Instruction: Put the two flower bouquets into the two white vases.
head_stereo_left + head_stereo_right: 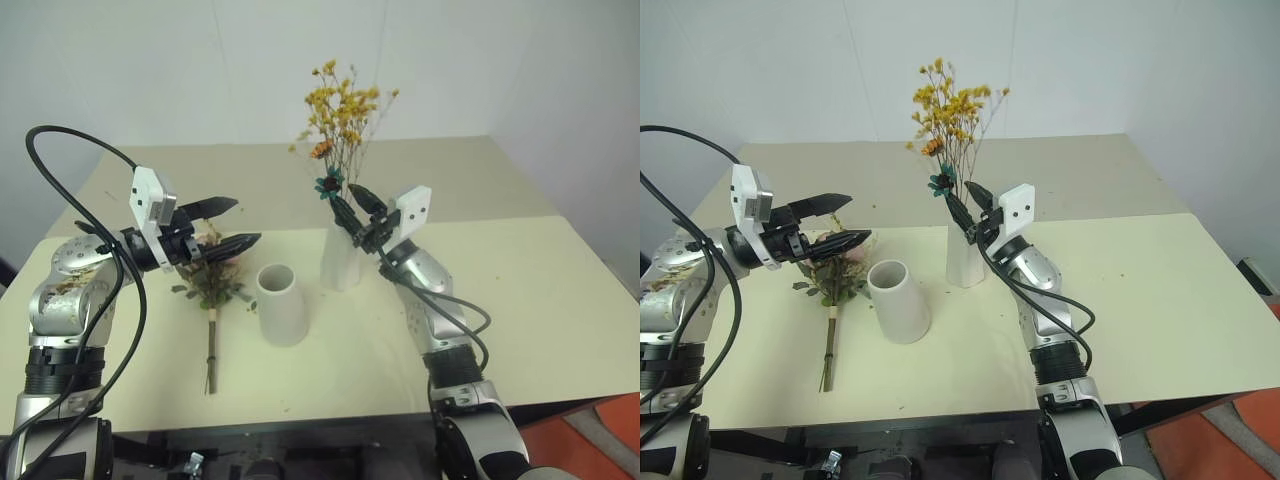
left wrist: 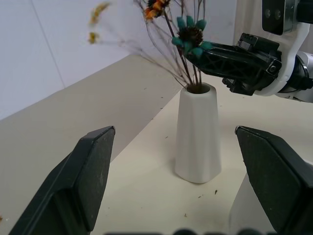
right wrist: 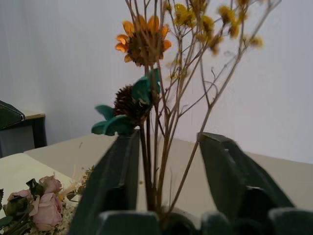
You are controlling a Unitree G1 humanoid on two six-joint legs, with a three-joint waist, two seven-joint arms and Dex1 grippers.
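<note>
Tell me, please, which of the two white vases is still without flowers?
The shorter, wide-mouthed vase nearer the table's front edge; its mouth is bare, while the taller slim vase behind it holds the yellow bouquet.

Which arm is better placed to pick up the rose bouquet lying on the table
Left. The left gripper hangs open right above the rose bouquet, beside the empty wide vase. The right gripper is at the yellow bouquet's stems in the tall vase, farther away.

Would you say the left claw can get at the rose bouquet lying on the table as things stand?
Probably yes: the left claw is open and hovers right above the rose bouquet, with nothing between them.
</note>
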